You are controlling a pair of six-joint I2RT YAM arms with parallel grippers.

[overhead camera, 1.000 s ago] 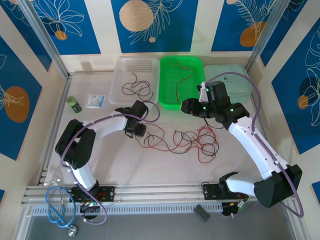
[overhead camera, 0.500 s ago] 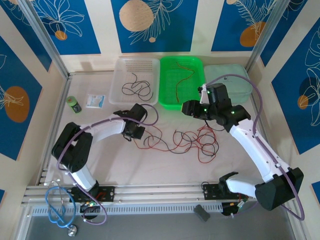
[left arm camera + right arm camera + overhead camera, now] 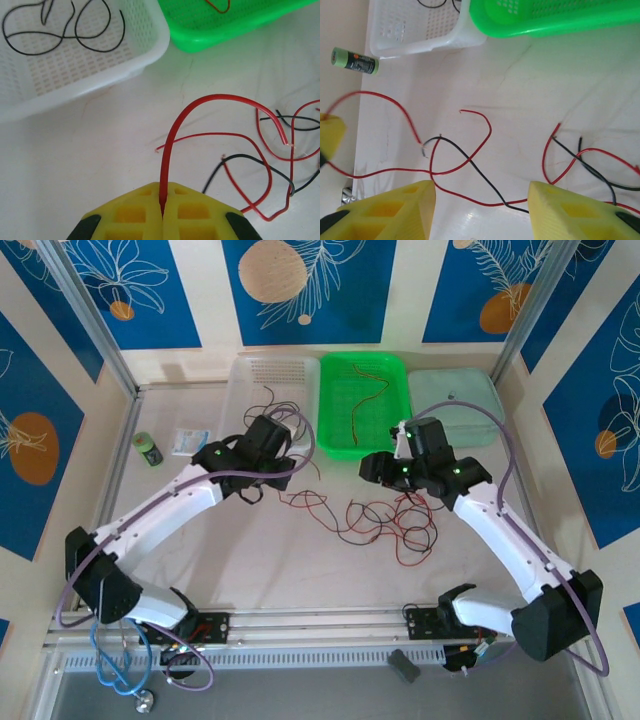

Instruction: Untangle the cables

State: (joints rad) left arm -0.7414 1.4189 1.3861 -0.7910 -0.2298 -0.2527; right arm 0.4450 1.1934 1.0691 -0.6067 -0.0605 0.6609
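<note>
Pinching a red wire (image 3: 164, 165) of the cables (image 3: 385, 520), left fingers (image 3: 145, 210) press together; right fingers (image 3: 395, 210) hang spread; the battery (image 3: 355, 61)'s label is illegible.

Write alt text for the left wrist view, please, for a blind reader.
The left gripper, shut, pinches a red wire that arches over the table. More red and black wires lie at right; a white tray holding black wire and a green tray sit beyond.
</note>
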